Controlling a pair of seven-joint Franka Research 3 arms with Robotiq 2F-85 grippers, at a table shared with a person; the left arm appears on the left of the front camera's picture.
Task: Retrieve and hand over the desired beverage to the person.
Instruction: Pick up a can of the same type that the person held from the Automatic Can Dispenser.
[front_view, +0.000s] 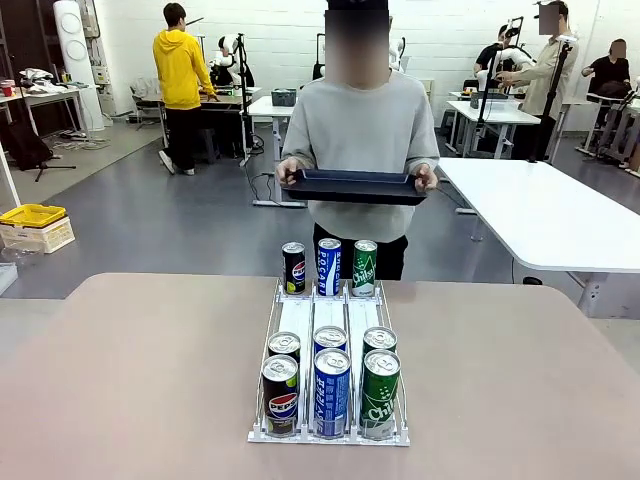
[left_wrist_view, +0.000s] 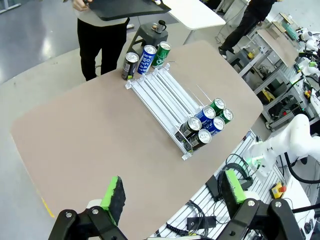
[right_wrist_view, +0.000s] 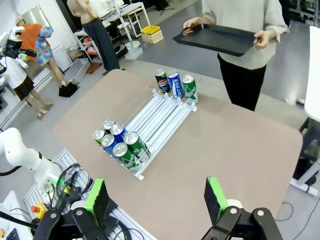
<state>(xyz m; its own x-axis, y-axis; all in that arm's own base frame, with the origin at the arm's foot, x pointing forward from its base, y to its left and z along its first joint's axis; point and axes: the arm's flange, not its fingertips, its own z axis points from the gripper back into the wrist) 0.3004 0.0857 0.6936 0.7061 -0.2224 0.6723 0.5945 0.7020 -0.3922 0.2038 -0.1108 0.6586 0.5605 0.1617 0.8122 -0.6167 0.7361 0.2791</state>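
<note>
Person: the person stands at the far edge of the table, facing the robot.
Tray: a dark tray is held level in both hands at waist height, probably as the place to receive a drink.
Rack: a white three-lane rack sits mid-table, with its lanes running from the person's side toward the robot.
Near cans: the six near cans sit in two rows of three against the stop at the robot's end. The lanes are black, blue and green from left to right. Being on the arms' side, these are probably the ones meant for picking.
Far cans: the three far cans stand upright at the rack's far end in the same colour order, seemingly as samples to choose from. Whether they stand on the rack or just past it cannot be told.
Desired drink: unknown. Both of the person's hands are on the tray and nothing points to a lane.
Left gripper: the left gripper has its jaws spread wide and empty, high over the table's near edge, well apart from the cans.
Right gripper: the right gripper is likewise spread, empty, high and clear of the cans.
Stage: no can has been taken.
Next: judged, an arm descends on a front can once the choice is known.
</note>
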